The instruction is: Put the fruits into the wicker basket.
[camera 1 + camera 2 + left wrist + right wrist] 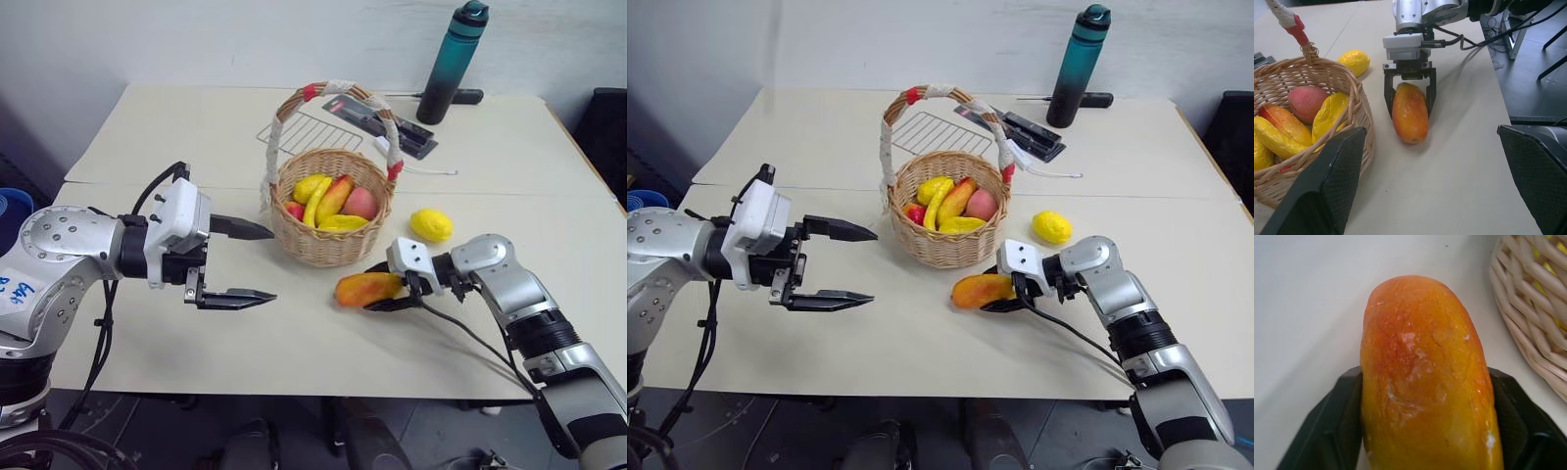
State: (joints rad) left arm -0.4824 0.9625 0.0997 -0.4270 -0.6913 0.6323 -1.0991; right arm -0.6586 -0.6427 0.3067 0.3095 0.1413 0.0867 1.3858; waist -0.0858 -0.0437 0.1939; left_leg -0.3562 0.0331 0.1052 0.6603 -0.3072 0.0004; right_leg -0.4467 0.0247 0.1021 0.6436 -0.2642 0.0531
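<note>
The orange mango (367, 288) with a red blush is held above the table just in front of the wicker basket (328, 245). My right gripper (380, 287) reaches in from the right and is shut on it, one black finger (1334, 431) pressed against each side. The yellow lemon (431, 224) sits on the table to the right of the basket, behind my right wrist. The basket holds several yellow and red fruits under its taped handle (338, 90). My left gripper (272, 264) hovers open to the left of the basket, pointing at it, with nothing between its fingers.
A flat wire rack (299, 132) lies behind the basket, and a black flat item (382, 122) lies beside it. A teal bottle (453, 64) stands at the far right back. The table's front edge runs close below both arms.
</note>
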